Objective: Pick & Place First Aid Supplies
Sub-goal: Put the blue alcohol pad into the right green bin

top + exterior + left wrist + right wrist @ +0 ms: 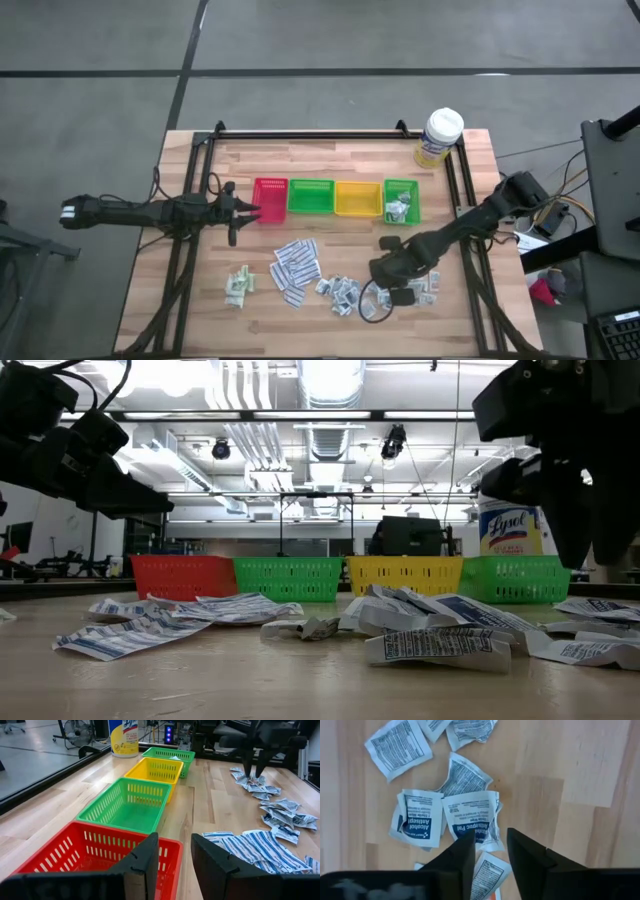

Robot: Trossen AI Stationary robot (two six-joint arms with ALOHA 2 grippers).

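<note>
Now I am hovering the right gripper (489,851) over the cluster of small white printed antiseptic packets (470,817) near the table's front right; its fingers are standing a narrow gap apart, holding nothing. One flat square packet is lying directly below and just ahead of the fingertips, its printed side up; the green mesh tray (401,200) is sitting beyond. The left gripper (172,862) is waiting at the red mesh tray (95,852), part open, empty and well apart; I judge the right arm far nearer.
</note>
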